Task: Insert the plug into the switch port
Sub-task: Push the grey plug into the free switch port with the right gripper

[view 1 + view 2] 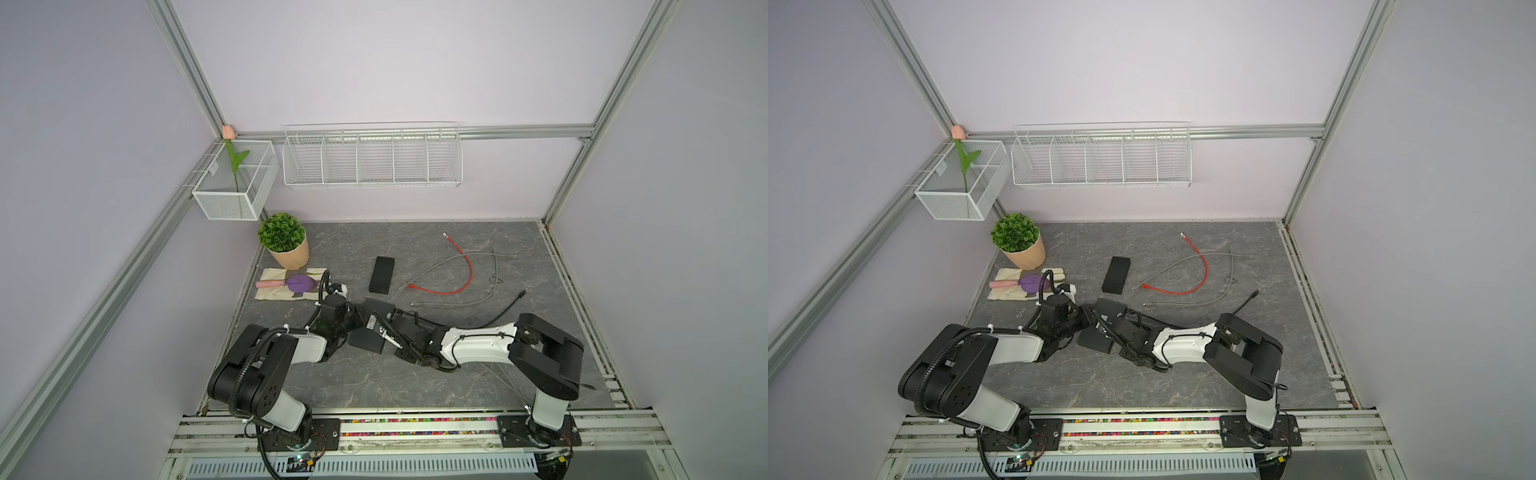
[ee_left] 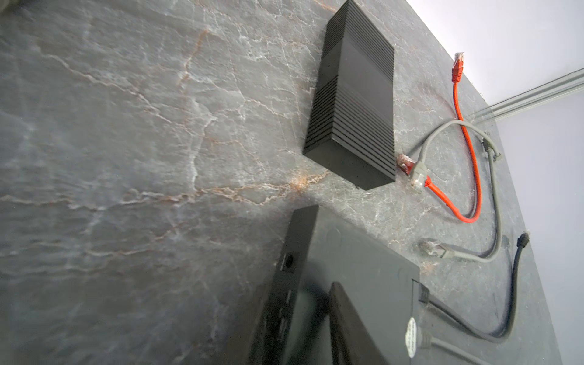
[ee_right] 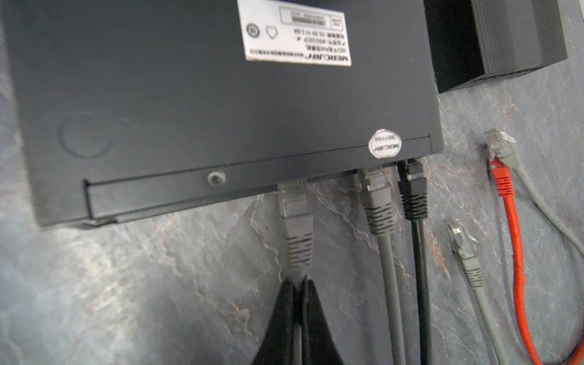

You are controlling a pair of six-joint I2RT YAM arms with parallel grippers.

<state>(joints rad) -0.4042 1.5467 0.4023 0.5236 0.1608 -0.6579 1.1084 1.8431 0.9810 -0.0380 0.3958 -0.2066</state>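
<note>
right wrist: right fingers (image 3: 278,325) tight on grey plug (image 3: 295,221) at switch (image 3: 189,94); left fingers (image 2: 344,325) tight on switch

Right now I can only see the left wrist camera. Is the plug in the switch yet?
Observer: Not fully. The right wrist view shows the plug with its tip just entering the switch, most of it outside.
Operator: What's holding it?
Observer: The right gripper, shut on its cable just behind the plug.
Operator: Is anything green around?
Observer: A plant, far left in both top views.
</note>
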